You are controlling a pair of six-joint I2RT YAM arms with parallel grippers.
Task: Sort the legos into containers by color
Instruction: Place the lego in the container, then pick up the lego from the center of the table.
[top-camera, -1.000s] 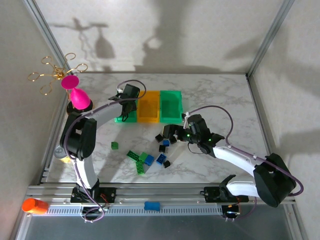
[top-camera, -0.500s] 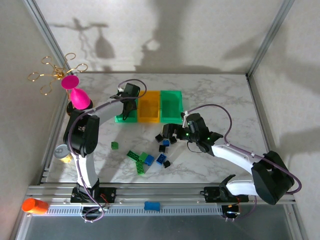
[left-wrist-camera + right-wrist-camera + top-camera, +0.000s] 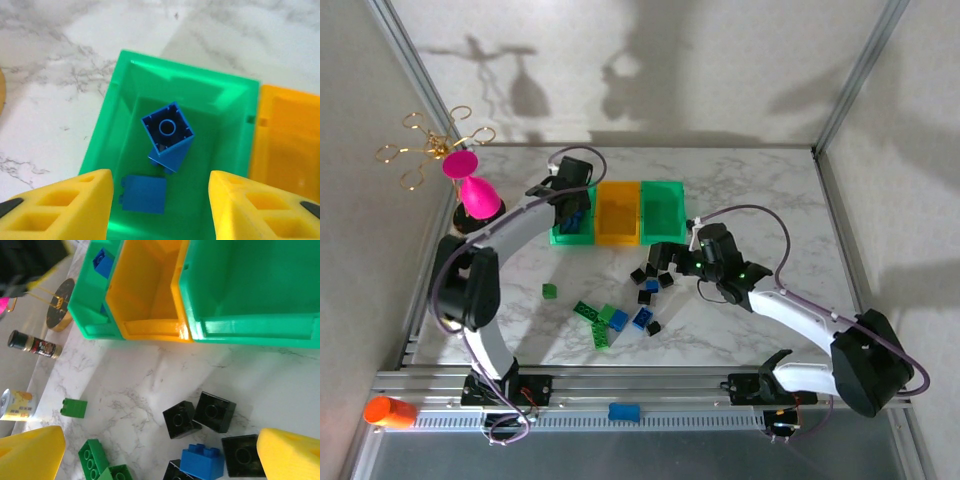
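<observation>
In the left wrist view the orange bin [image 3: 287, 145] runs off at 3 o'clock. In the right wrist view a black brick [image 3: 176, 472] at 6 o'clock and a can [image 3: 15, 405] at 9 o'clock are cut off; a dark shape [image 3: 25, 265] at 11 o'clock is too blurred to name

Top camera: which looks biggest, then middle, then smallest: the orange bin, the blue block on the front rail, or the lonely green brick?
1. Orange bin
2. Blue block on the rail, though it may sit nearer the camera
3. Lonely green brick
</observation>
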